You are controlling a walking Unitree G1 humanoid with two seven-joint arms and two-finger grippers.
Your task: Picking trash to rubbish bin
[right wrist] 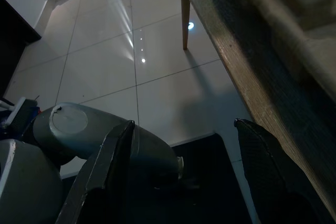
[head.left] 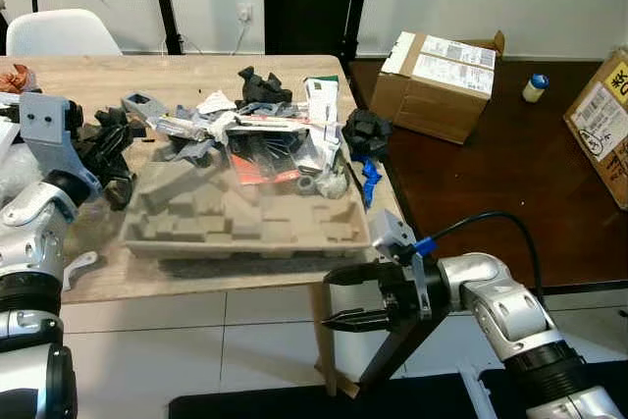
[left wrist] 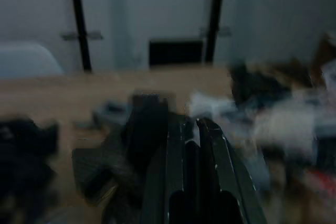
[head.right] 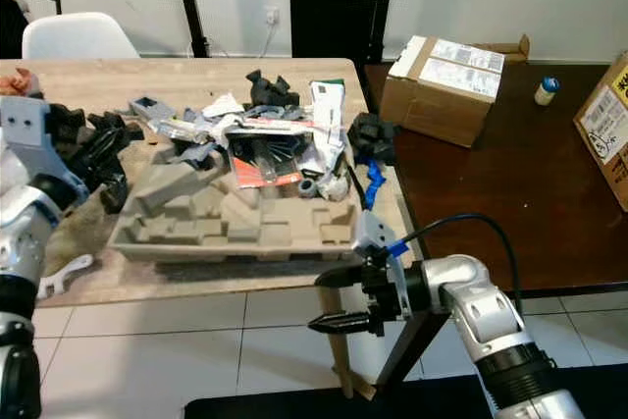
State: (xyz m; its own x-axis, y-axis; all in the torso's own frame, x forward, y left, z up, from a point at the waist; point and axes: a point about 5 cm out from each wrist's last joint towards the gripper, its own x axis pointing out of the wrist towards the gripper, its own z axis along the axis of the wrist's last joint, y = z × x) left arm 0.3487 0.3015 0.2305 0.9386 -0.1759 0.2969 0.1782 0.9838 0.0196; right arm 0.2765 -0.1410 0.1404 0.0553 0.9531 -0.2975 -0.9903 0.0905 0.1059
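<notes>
Right gripper (head.left: 345,298) hangs with fingers spread and empty, below the near edge of the wooden table (head.left: 196,277). The trash pile (head.left: 260,130) lies up on the table, far and left of it; left gripper (left wrist: 191,145) pinched together by the black scraps (head.left: 103,149)

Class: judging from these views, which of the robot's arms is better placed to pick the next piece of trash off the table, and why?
Probably the left. Its end effector is over the table beside black scraps, while the right end effector hangs open below the table edge.

Silver, rounded arm segments with black joint rings. The right tool (head.left: 339,299) has two long black fingers, a grey wrist block, a blue connector and a looping black cable.
</notes>
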